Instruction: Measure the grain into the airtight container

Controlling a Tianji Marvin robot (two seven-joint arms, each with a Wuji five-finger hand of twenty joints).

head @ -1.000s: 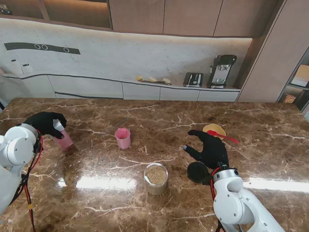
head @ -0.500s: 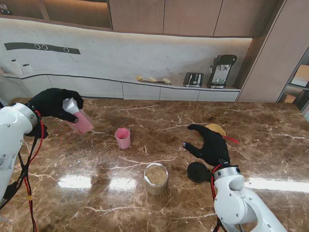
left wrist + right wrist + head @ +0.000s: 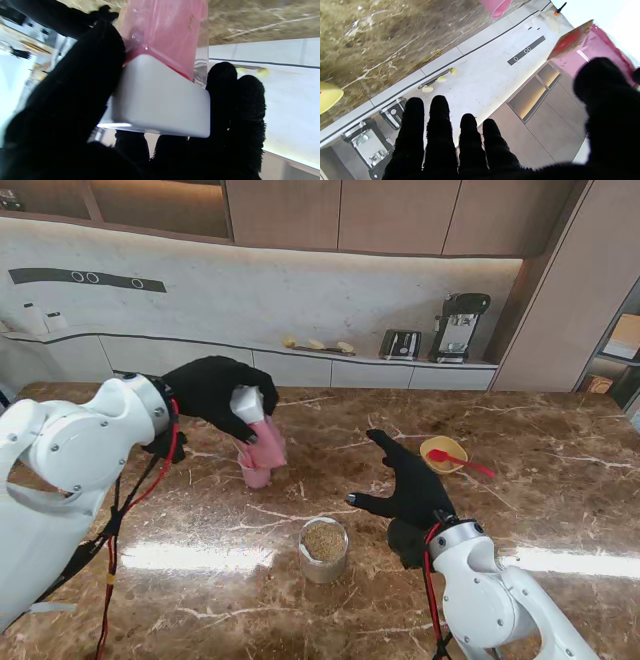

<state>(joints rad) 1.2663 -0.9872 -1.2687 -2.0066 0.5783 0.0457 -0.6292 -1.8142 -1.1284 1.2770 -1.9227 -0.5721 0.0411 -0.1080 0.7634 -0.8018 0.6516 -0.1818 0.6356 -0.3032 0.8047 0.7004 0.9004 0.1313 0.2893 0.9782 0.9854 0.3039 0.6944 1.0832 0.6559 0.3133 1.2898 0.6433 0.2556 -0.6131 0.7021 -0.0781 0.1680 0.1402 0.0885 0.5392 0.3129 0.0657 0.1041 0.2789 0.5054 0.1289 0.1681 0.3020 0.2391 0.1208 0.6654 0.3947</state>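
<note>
My left hand [image 3: 212,395] is shut on a pink see-through container [image 3: 264,442] with a white end cap [image 3: 160,100]. It holds the container tilted in the air, nearer to me than a small pink cup [image 3: 252,475] that stands on the marble table. The left wrist view shows the container [image 3: 165,32] gripped between thumb and fingers [image 3: 75,100]. A round glass jar of grain [image 3: 324,548] stands nearer to me at the centre. My right hand [image 3: 405,485] hovers open, fingers spread, to the jar's right, above a black round lid [image 3: 403,542]. From the right wrist the container [image 3: 590,47] appears beside the thumb.
A yellow bowl [image 3: 443,450] with a red spoon [image 3: 466,464] lies on the table to the right, beyond my right hand. The brown marble table [image 3: 200,580] is glossy with bright reflections. A back counter carries a toaster [image 3: 400,344] and a coffee machine [image 3: 458,326].
My left hand has lifted the pink container off the table at the far left and carried it right, to in front of the pink cup. The right hand shifted slightly left.
</note>
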